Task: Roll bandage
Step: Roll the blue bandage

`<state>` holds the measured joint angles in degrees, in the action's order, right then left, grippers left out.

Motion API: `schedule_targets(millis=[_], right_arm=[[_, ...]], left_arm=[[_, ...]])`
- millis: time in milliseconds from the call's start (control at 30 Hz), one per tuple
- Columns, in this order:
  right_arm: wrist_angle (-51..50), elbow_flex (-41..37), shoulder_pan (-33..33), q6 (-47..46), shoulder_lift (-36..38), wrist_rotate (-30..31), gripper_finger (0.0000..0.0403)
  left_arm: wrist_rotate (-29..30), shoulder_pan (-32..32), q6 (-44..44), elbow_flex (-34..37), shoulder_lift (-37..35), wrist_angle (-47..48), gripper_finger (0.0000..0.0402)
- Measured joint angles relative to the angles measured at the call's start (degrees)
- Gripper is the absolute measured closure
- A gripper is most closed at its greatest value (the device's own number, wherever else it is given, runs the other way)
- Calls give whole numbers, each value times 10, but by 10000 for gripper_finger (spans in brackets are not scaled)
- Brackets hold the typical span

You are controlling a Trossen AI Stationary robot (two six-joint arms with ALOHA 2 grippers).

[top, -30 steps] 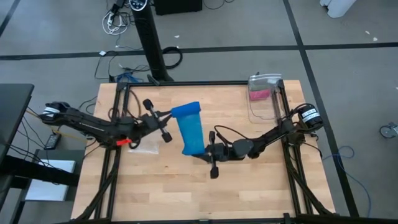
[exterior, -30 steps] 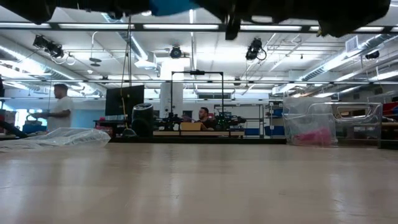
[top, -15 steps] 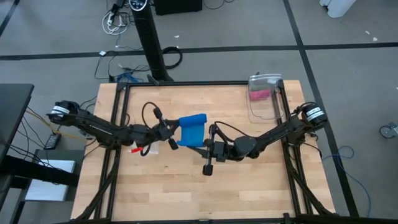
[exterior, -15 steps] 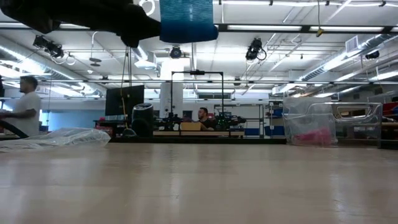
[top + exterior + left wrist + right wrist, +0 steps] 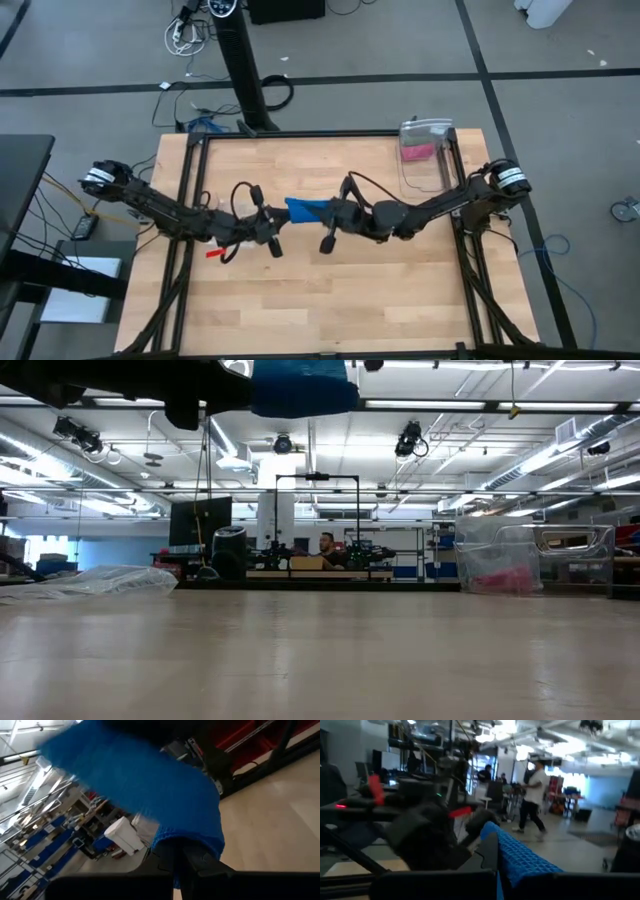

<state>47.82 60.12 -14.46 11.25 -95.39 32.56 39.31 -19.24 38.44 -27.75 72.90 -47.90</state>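
left gripper [image 5: 281, 213] clamped on one end of the bandage [image 5: 305, 209] | right gripper [image 5: 327, 213] clamped on the other end | bandage bunched short between the two, held above the table [image 5: 300, 300] | clear container [image 5: 420, 160] well beyond right gripper

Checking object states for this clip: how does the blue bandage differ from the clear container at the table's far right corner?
The bandage is opaque bright blue fabric; the clear container is transparent plastic with something pink inside. The bandage hangs above the table, gripped at its ends by the left gripper and the right gripper; the container stands on the table, away from both grippers. The bandage is soft and bunched; the container keeps a rigid boxy shape.
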Motion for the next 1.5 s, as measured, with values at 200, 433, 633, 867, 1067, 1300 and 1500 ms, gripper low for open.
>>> schedule_targets(millis=[200,433,633,867,1067,1300,1500], right_arm=[[-38,0,16,-66,0,0,368],[-125,0,20,-121,7,-7,285],[-199,0,21,-153,33,-9,231],[-281,0,21,-153,91,-9,208],[-405,0,4,-106,166,20,216],[-528,-55,-15,-103,209,-54,244],[-395,-193,-28,-123,211,-98,243]], left_arm=[[0,-15,-1,0,0,24,397],[-29,-30,-37,0,0,46,397],[-69,-35,-59,0,0,48,397],[-78,-36,-76,0,0,56,397],[-82,-33,-101,0,-2,66,397],[-161,-11,-130,0,-13,78,397],[-245,17,-164,0,-49,106,397]])
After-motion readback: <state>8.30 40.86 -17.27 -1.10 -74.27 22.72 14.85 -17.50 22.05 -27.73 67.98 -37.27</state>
